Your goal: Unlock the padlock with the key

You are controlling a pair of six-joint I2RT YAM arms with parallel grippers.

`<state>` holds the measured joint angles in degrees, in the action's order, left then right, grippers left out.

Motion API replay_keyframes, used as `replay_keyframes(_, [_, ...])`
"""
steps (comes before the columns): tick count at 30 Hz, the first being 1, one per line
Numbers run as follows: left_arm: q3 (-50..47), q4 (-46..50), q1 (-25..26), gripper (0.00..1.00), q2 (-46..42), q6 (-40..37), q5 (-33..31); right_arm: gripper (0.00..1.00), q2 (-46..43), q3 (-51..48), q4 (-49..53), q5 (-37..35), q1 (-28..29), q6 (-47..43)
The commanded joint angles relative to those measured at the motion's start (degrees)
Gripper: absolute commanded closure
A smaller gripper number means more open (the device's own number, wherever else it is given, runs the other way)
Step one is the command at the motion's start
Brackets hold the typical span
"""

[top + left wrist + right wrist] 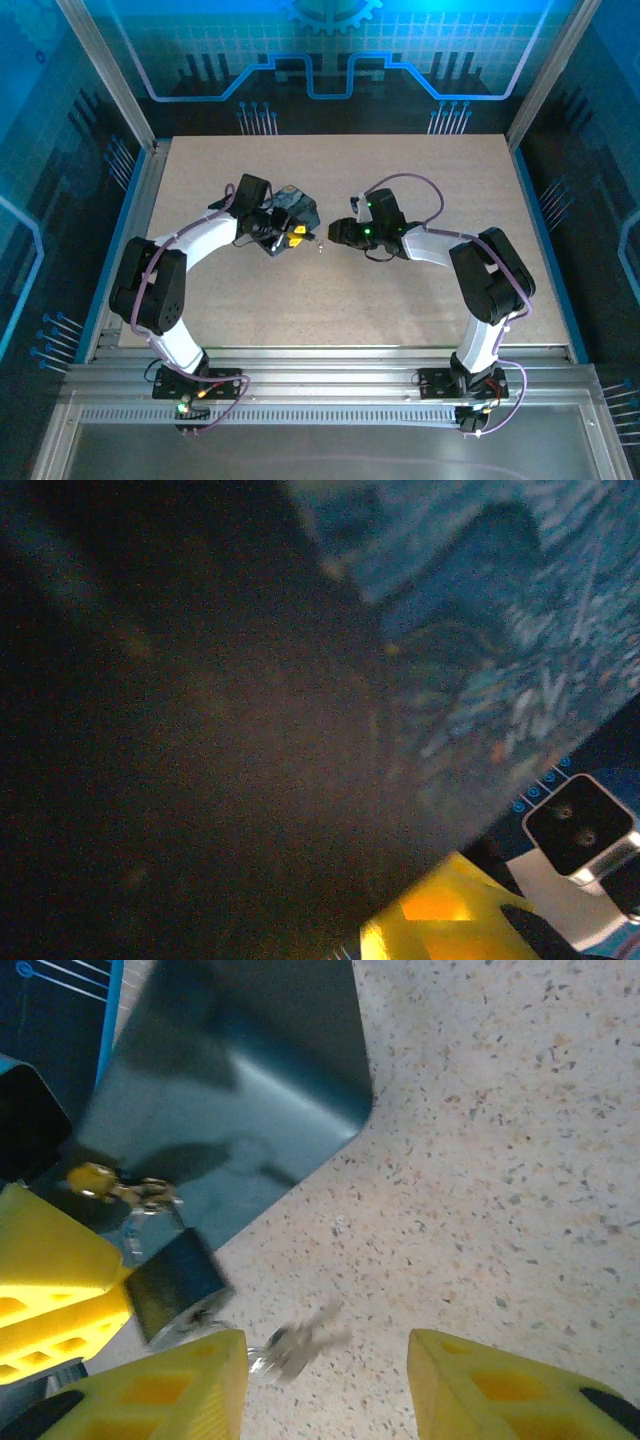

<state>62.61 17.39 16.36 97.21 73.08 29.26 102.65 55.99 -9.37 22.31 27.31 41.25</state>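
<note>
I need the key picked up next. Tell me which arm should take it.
Right. In the right wrist view, the key is in the air, just beyond the fingertips of the open right gripper. The left gripper is above the box, so it looks better placed to steady that.

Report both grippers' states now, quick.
Left gripper: at the dark box; open or shut cannot be told.
Right gripper: open, the key just beyond its fingertips, not gripped.
</note>
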Motion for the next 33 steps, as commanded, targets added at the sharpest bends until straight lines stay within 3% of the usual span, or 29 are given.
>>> replay_keyframes(1, [0.0, 0.4, 0.1, 0.76, -1.5, -1.2, 0.3, 0.54, -2.0, 1.3, 3.1, -0.9, -0.1, -4.1])
replay_keyframes(4, [1.1, 1.6, 0.1, 0.65, -2.2, -2.5, 0.2, 0.54, -2.7, 1.6, 4.9, -0.9, 0.3, -8.8])
replay_keyframes(8, [1.8, 3.4, 0.0, 0.61, -3.6, -3.7, -0.2, 0.54, -3.3, 3.1, 8.3, -1.3, 0.7, -15.6])
replay_keyframes(18, [10.0, 18.8, -5.2, 0.45, -5.8, -20.7, -13.9, 0.47, 0.6, 6.2, 7.3, -11.5, 6.7, -45.9])
replay_keyframes(24, [11.3, 21.8, -8.0, 0.42, -3.0, -29.2, -19.3, 0.42, 8.0, 10.4, 4.6, -7.0, 5.8, -50.7])
replay_keyframes(33, [14.9, 22.4, -8.7, 0.41, 2.1, -36.4, -22.0, 0.41, 14.7, 18.7, 14.5, 7.5, 2.8, -53.3])
